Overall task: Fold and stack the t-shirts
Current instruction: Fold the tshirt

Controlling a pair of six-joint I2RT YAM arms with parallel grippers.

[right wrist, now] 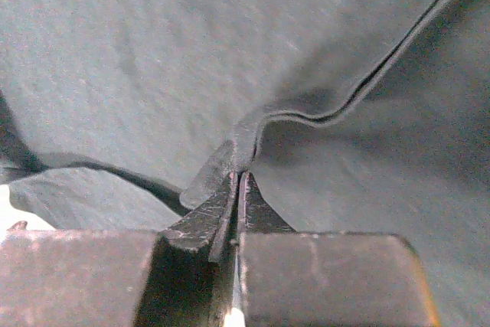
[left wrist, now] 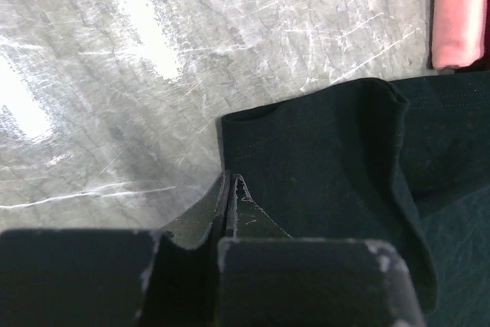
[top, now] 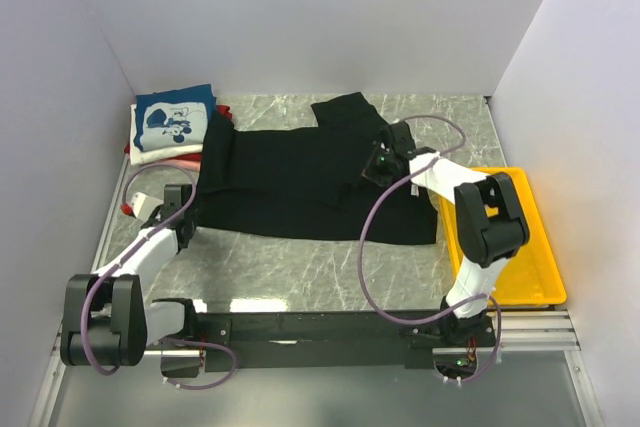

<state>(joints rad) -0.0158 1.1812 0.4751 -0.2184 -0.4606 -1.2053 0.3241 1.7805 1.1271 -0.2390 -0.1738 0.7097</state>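
The large black t-shirt (top: pixel 290 182) lies spread over the middle of the table, its right part folded over. My left gripper (top: pixel 190 209) is at its left edge; in the left wrist view the jaws (left wrist: pixel 230 178) are shut on the hem near a corner of the black t-shirt (left wrist: pixel 329 158). My right gripper (top: pixel 383 163) is over the shirt's right part; in the right wrist view the jaws (right wrist: pixel 239 175) are shut on a raised fold of the black cloth (right wrist: pixel 253 132). A folded blue t-shirt (top: pixel 172 119) with a white print tops a stack on white (top: pixel 150 154) and red ones.
A yellow plastic tray (top: pixel 545 257) stands at the right, beside the right arm. A pink-red cloth edge (left wrist: pixel 459 13) lies just beyond the black shirt's corner. A small red piece (top: pixel 128 209) shows by the left wall. White walls close three sides.
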